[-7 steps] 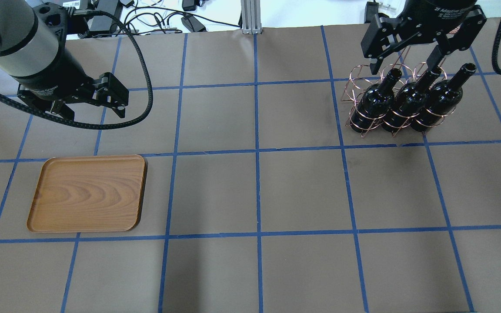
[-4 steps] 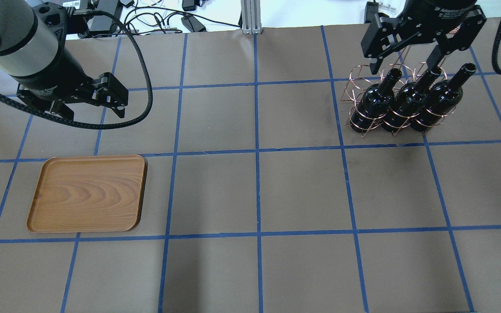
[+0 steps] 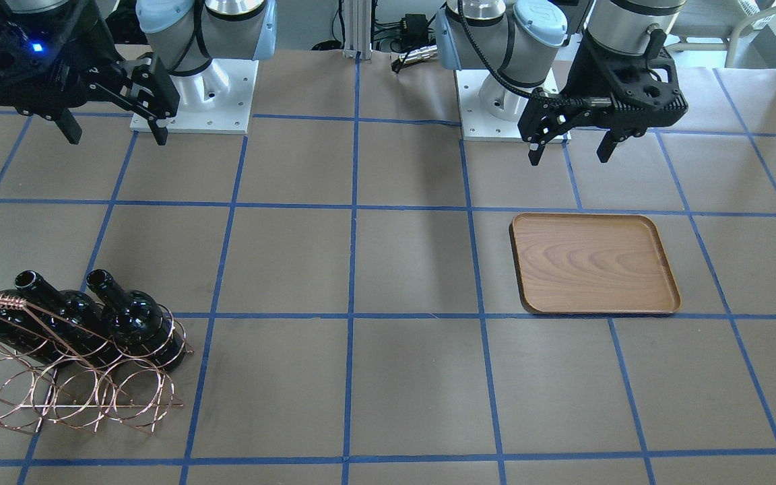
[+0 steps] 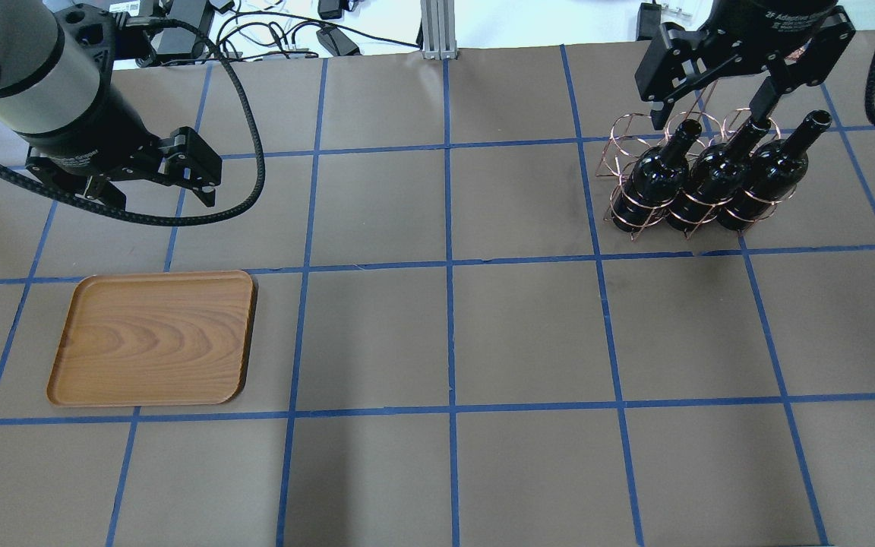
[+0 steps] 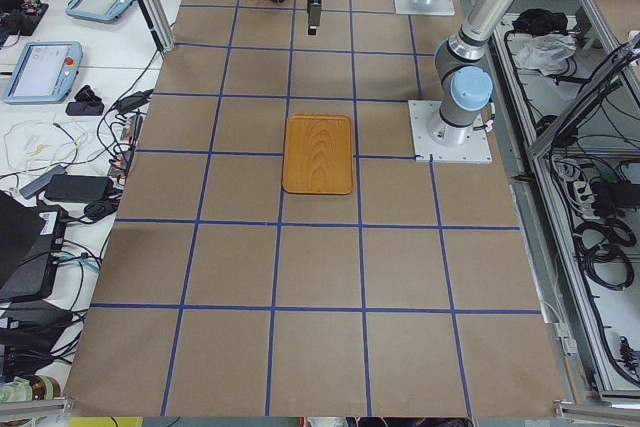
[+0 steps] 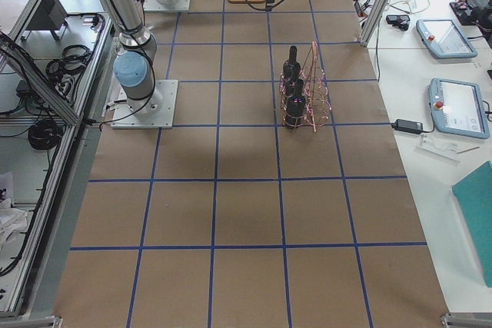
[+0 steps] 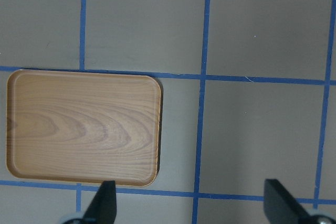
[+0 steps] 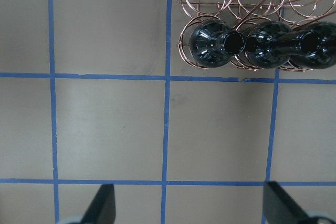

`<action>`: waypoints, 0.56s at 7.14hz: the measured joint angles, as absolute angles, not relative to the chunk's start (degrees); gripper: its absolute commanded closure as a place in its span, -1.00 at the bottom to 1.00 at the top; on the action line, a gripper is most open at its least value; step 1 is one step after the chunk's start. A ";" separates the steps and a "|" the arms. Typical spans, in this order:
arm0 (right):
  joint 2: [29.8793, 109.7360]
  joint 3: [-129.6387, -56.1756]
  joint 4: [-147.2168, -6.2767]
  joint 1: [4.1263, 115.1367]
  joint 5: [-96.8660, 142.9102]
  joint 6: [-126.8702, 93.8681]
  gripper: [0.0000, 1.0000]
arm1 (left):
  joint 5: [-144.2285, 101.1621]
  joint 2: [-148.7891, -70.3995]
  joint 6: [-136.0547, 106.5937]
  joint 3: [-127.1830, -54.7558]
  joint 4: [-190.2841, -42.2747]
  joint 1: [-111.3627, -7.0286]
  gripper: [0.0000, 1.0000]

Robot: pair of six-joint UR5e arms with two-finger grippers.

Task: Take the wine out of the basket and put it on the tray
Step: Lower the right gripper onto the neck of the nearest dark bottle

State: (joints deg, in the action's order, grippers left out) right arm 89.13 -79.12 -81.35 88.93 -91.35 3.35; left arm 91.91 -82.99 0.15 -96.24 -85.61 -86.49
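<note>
Three black wine bottles point(image 4: 654, 178) stand side by side in the copper wire basket point(image 4: 623, 137) at the far right; they also show in the front view point(image 3: 135, 316) and the right wrist view point(image 8: 210, 45). My right gripper point(image 4: 709, 112) is open and empty, high above the table, just on the robot's side of the basket point(image 3: 71, 397); in the front view it point(image 3: 117, 138) hangs well back from the bottles. The wooden tray point(image 4: 153, 338) lies empty at the near left. My left gripper point(image 4: 160, 199) is open and empty, above the table beyond the tray point(image 7: 79, 124).
Blue tape lines grid the brown table. Both robot bases point(image 3: 192, 101) stand at the table's robot side. Cables point(image 4: 285, 30) and an aluminium post point(image 4: 434, 26) lie along the far edge. Tablets point(image 6: 446, 36) lie on a side bench.
My right gripper has shifted slightly to the right in the overhead view, and my left gripper slightly left. Both stay open. Bottles, basket and tray have not moved.
</note>
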 measured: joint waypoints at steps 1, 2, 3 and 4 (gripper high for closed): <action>88.98 -79.32 -81.15 87.03 -91.04 4.65 -1.00 | 91.93 -83.02 0.16 -96.24 -85.61 -86.49 -1.00; 88.28 -80.08 -81.26 83.83 -90.76 6.74 -1.00 | 91.93 -83.05 0.17 -96.24 -85.61 -86.49 -1.00; 86.93 -81.07 -82.63 81.22 -90.86 9.71 -1.00 | 91.93 -83.05 0.17 -96.26 -85.61 -86.48 -1.00; 85.27 -81.71 -84.53 79.97 -91.35 12.12 -1.00 | 91.93 -83.06 0.18 -96.30 -85.61 -86.48 -1.00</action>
